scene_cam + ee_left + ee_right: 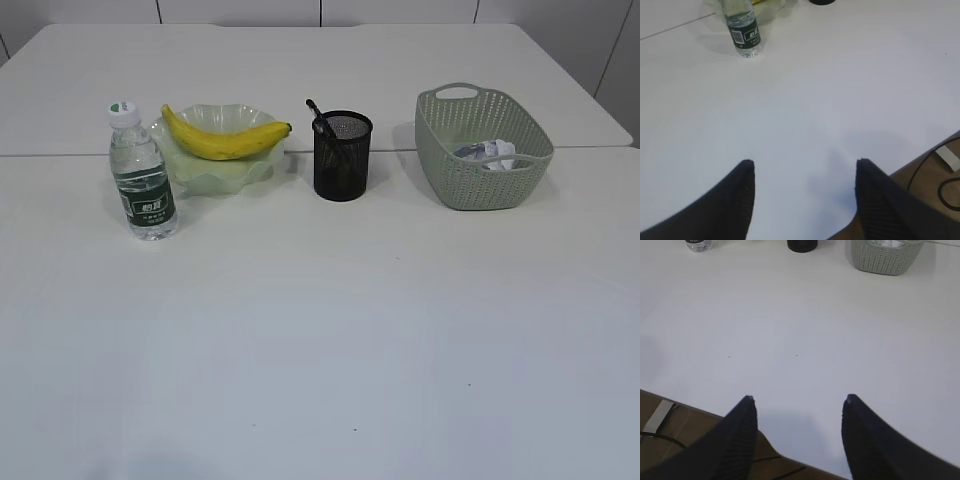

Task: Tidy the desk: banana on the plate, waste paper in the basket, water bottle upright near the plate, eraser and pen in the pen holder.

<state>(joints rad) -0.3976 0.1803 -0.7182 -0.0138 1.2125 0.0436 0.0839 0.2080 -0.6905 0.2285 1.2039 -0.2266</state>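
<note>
Far row on white table (pixel 320 330), left to right: water bottle (pixel 143 174) upright, touching or just beside front-left of plate (pixel 218 160); banana (pixel 225 138) lying across plate; pen holder (pixel 342 155) with pen (pixel 322 123) sticking out at a tilt; basket (pixel 482 147) with crumpled waste paper (pixel 487 154) inside. Eraser not visible; holder interior can't be read.

Nothing between arms and that row. Whole near half of tabletop open. Seam line across table behind plate and holder. Near table edge visible in both wrist views, brown floor and cables below it.

Left gripper (pixel 804 200): released, fingers wide apart, nothing between, hovering over near edge, well apart from bottle (pixel 742 31). Right gripper (pixel 797 435): released too, empty, over near edge; holder base (pixel 801 245) and basket (pixel 887 257) far ahead at top of frame.

Materials: bottle clear plastic, dark green label, white cap. Plate pale green, scalloped rim. Holder black mesh cylinder. Basket grey-green woven plastic, oval, cut-out handle on rim. Finger pads (pixel 737 440) black, ribbed texture.
</note>
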